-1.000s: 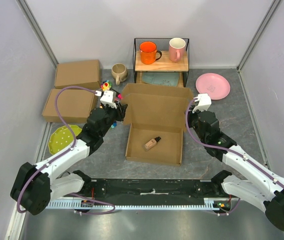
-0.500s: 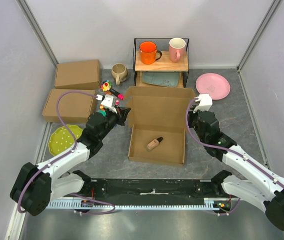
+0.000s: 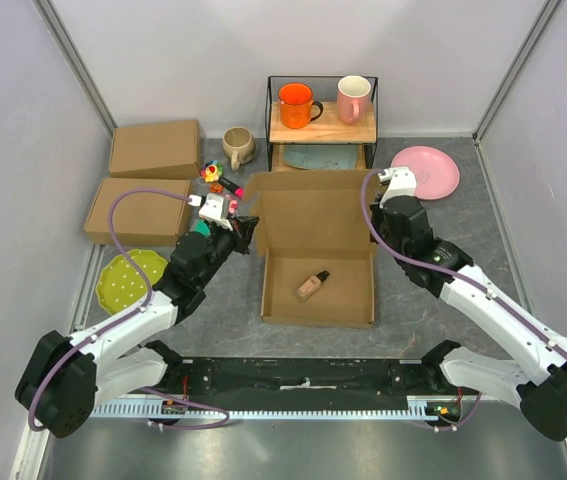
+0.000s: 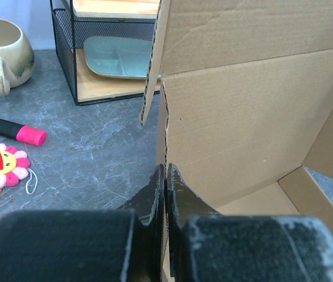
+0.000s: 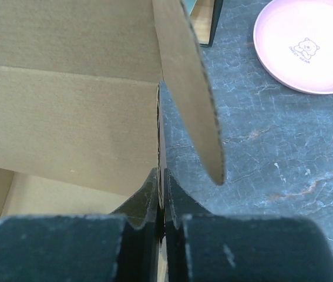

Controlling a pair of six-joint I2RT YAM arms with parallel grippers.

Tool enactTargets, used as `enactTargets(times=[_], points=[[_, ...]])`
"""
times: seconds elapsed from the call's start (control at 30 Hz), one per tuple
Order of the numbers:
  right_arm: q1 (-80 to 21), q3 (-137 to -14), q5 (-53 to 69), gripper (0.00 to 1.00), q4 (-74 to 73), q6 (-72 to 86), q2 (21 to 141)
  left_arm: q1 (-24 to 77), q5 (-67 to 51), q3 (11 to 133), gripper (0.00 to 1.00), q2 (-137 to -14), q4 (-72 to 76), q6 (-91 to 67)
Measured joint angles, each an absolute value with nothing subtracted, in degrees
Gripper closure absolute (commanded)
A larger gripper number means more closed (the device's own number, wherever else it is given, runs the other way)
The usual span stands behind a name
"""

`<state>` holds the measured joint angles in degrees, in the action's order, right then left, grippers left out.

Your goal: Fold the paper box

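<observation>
Behind paper box (image 3: 313, 222), wire rack (image 3: 321, 130) stood close; left end effector (image 4: 165, 176), right end effector (image 5: 160, 176) each clamped tight on box side wall.

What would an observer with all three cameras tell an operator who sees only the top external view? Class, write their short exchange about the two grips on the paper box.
Operator: From above I cannot judge the grip on the left. Is it closed?
Observer: Yes. The left pincer is shut on the left side panel of the paper box, which the left wrist view shows edge-on.
Operator: And on the right?
Observer: The right pincer is shut on the right side panel, beside a rounded flap.
</observation>
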<state>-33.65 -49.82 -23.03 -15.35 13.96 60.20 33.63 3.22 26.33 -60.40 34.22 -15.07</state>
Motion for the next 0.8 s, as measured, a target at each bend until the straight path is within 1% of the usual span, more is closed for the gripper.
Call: enactTargets(times=[0.1, 0.13, 0.23, 0.27, 0.37, 0.43, 0.5, 0.57, 0.67, 0.8], points=[[-33.65, -52.12, -22.28, 0.99, -18.68, 13.58, 60.82, 33.63, 3.68, 26.41, 0.98, -59.53, 32.93, -15.00], [-33.65, -52.29, -22.02, 1.00, -19.38, 13.47, 60.93, 33.63, 3.84, 26.41, 0.96, -59.37, 32.60, -15.03], [-33.65, -52.01, -21.26, 1.00, -20.73, 13.52, 61.21, 33.65, 3.95, 26.41, 0.78, -59.35, 31.73, -15.05], [-33.65, -51.35, -21.15, 1.00, -20.23, 13.52, 61.10, 33.65, 3.92, 26.41, 0.69, -59.35, 31.46, -15.07], [-33.85, -46.87, -20.80, 1.00, -16.60, 13.52, 59.13, 33.98, 3.81, 27.79, 0.59, -59.46, 28.86, -15.14], [-34.00, -43.07, -20.91, 1.00, -13.56, 13.50, 56.80, 34.17, 3.53, 30.22, 0.55, -59.86, 25.56, -14.98], [-34.04, -41.39, -20.64, 1.00, -12.10, 13.19, 54.70, 34.22, 3.29, 33.39, 0.48, -60.42, 21.65, -14.41], [-34.28, -40.88, -20.60, 1.00, -11.25, 12.78, 54.26, 34.11, 2.92, 37.32, 0.44, -61.17, 16.82, -13.56], [-34.28, -40.82, -20.40, 1.00, -10.70, 12.10, 54.28, 33.23, 2.31, 43.24, 0.40, -62.35, 9.56, -12.49], [-34.28, -40.56, -20.32, 1.00, -10.09, 11.70, 54.26, 31.11, -0.51, 48.49, 0.40, -63.86, 0.99, -12.03]])
